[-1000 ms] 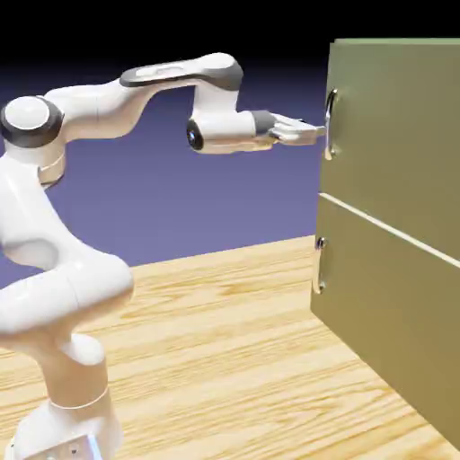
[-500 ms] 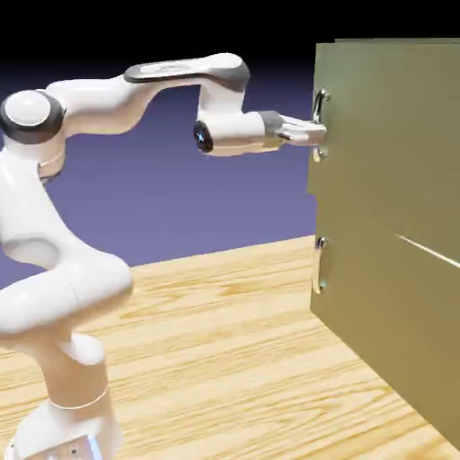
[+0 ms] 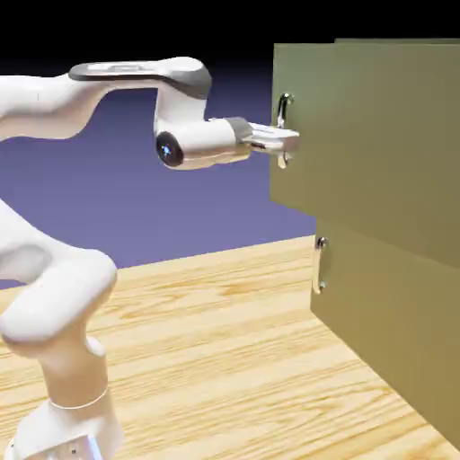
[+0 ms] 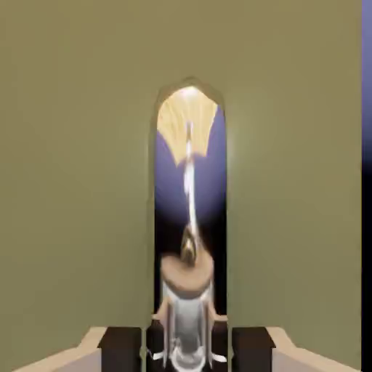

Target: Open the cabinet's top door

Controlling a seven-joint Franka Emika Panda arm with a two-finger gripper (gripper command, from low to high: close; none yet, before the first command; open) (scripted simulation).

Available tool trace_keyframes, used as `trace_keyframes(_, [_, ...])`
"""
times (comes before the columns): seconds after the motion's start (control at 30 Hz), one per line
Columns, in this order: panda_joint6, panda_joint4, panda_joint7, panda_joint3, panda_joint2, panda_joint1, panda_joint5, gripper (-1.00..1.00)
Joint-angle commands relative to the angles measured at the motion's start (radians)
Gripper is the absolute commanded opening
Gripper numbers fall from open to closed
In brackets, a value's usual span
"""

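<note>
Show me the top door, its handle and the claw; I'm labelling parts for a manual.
Top door (image 3: 377, 144): exterior view, on its flat front panel.
Handle (image 3: 283, 110): exterior view, upper part.
Claw (image 3: 289, 141): exterior view, at the fingertips.

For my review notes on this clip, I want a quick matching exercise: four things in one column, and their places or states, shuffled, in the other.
Things
1. top door
2. lower door
3. gripper
4. lower handle

Places or states
A. silver, upright, with nothing gripping it
B. swung partly open, its edge jutting past the panel beneath
C. closed around the upper handle
D. green panel, not swung out

Right pairs: 1-B, 2-D, 3-C, 4-A
</note>
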Motion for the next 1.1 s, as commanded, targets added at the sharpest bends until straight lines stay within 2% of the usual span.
trace_keyframes(0.0, [-0.020, -0.031, 0.015, -0.036, -0.018, 0.033, -0.031, -1.00])
trace_keyframes(0.27, [-0.185, -0.251, 0.145, -0.326, -0.195, 0.234, -0.347, -1.00])
trace_keyframes(0.53, [-0.376, -0.382, 0.264, -0.607, -0.365, 0.286, -0.695, -1.00])
trace_keyframes(0.8, [-0.604, -0.411, 0.327, -0.897, -0.443, 0.247, -1.018, -1.00])
trace_keyframes(1.07, [-0.845, -0.337, 0.332, -1.187, -0.400, 0.227, -1.297, -1.00])
